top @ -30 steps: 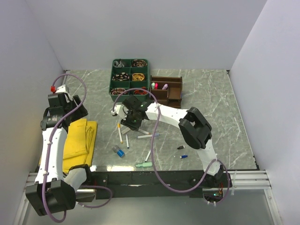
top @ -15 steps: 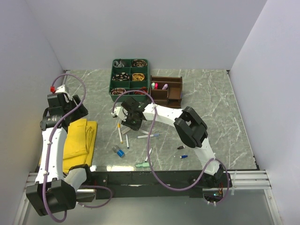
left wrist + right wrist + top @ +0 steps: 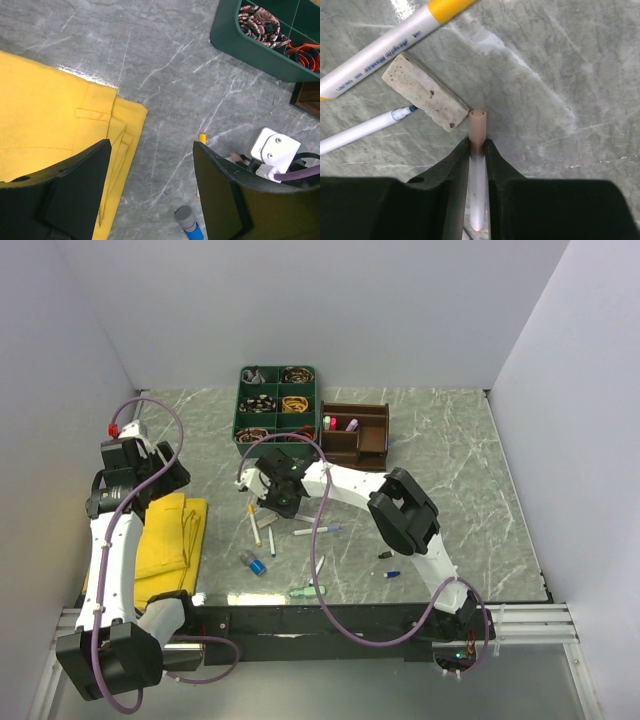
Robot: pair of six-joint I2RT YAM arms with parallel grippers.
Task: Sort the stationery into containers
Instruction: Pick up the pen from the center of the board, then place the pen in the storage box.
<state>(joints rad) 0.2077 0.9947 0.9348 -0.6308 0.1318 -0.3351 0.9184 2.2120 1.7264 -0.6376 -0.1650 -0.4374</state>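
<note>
Pinching a pale pen [image 3: 477, 170] lengthwise, tan cap foremost, the right pincer [image 3: 477, 144] is down at the table top; the left pincer [image 3: 151, 150] stands spread.

The grey-green marbled table top [image 3: 460, 470] carries a dark green six-compartment plastic tray [image 3: 238, 405] at upper centre, with a dark brown wooden desk organiser [image 3: 372, 455] just right of it. A folded yellow cloth [image 3: 170, 535] lies at left. Scattered at lower centre are a yellow-capped white pen [image 3: 254, 523], a blue cap [image 3: 258, 566] and a mint-green marker [image 3: 304, 591].
</note>
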